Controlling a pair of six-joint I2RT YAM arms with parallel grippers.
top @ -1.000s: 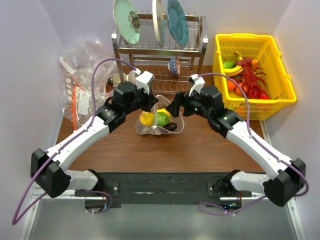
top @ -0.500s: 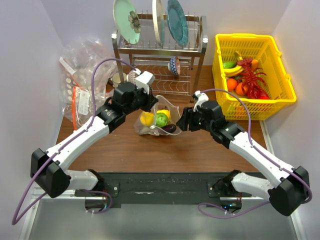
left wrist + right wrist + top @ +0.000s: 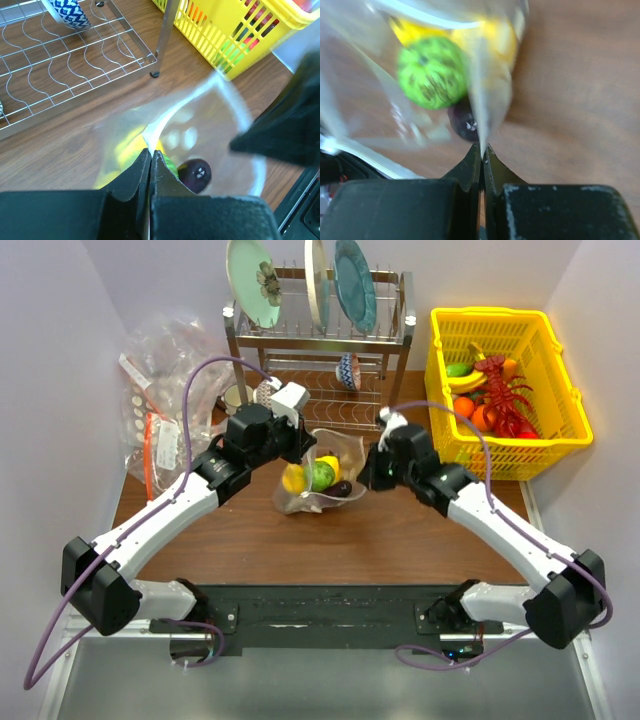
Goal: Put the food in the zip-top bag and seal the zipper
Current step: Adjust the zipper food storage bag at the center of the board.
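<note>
food looked loaded: i saw the yellow, green and purple glossy plastic toy food (image 3: 321, 476) inside the clear polka-dot zip-top bag (image 3: 345, 452), which sat on the brown wooden table (image 3: 400, 540) between the arms, just in front of the metal dish rack (image 3: 75, 60). left gripper (image 3: 150, 155) was clamped shut on the bag's mouth edge, and right gripper (image 3: 482, 150) was pinched closed on the film at the opposite side. the press-seal zipper strip (image 3: 167, 116) gaped in an open loop, so i judged sealing was what remained.

The top camera looks down from above and behind the arms over the bench (image 3: 400, 540). Each wrist camera looks along the left pincer (image 3: 150, 159) or right pincer (image 3: 482, 150), very near the bag (image 3: 220, 120); all three views share it, probably also the blurred purple food (image 3: 195, 174).
</note>
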